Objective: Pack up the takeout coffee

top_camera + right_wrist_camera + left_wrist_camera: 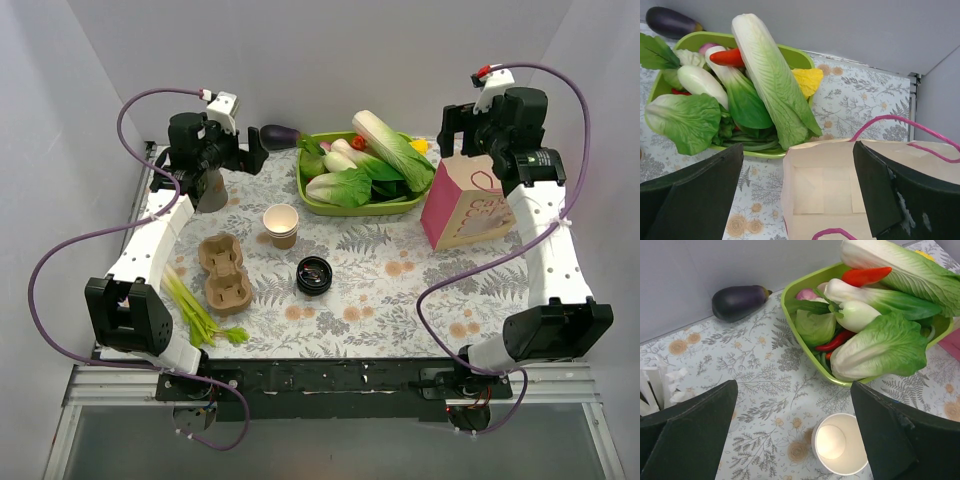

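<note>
One tan cup, black lid nearby.

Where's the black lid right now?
Top view: the lid lies centrally on the table, right of the pulp tray, just nearer than the open cup.

High view from the near side, 2 close downward wrist views, all share green tray

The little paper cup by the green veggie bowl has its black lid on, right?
No. The paper cup by the green bowl is open; the black lid lies on the table, apart from it. The top external view shows this.
</note>
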You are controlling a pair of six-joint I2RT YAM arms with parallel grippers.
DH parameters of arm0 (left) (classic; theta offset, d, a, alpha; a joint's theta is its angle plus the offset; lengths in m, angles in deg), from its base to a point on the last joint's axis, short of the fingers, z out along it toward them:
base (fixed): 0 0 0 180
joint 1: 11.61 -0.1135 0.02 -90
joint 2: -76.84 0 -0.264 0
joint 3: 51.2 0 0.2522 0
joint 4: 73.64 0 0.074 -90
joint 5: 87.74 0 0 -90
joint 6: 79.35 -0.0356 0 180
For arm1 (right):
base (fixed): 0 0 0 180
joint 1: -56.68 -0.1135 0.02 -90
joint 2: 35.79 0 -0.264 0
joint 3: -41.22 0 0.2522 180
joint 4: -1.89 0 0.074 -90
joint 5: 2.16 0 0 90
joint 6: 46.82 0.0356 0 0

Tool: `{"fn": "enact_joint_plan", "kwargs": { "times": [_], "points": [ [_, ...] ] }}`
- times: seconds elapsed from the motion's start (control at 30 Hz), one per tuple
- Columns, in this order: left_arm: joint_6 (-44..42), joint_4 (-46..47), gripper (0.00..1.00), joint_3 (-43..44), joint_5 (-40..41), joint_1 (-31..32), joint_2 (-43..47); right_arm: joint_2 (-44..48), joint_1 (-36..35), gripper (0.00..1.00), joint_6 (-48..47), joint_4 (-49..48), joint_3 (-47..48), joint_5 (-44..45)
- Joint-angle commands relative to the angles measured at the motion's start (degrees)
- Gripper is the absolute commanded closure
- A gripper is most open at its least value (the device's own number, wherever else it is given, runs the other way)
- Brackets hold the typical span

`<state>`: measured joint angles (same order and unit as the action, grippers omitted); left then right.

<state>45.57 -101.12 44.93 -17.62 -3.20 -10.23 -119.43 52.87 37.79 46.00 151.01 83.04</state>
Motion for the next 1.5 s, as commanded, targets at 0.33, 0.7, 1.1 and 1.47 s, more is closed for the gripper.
{"fn": "enact_joint_plan", "kwargs": {
  "times": [0.33, 0.7, 1.1, 1.47],
  "points": [
    [-3.5, -22.7, 0.23, 6.2, -0.7, -0.1, -5.0, 8.1, -11.1, 0.07, -22.6, -1.2, -10.1, -12.6],
    [-1.6, -30.4, 0.43, 12.8, -2.3, 0.2, -16.7, 8.1, -18.8, 0.12, -21.1, 2.6, -18.0, -10.8],
    [-0.3, -32.2, 0.53, 13.1, -6.8, 0.3, -18.6, 5.0, -20.4, 0.12, -19.8, 2.2, -17.0, -9.7],
    [-2.0, -33.7, 0.66, 10.4, -7.8, 0.4, -18.5, 4.0, -20.6, 0.12, -19.6, 1.6, -17.6, -9.6]
  ]
}}
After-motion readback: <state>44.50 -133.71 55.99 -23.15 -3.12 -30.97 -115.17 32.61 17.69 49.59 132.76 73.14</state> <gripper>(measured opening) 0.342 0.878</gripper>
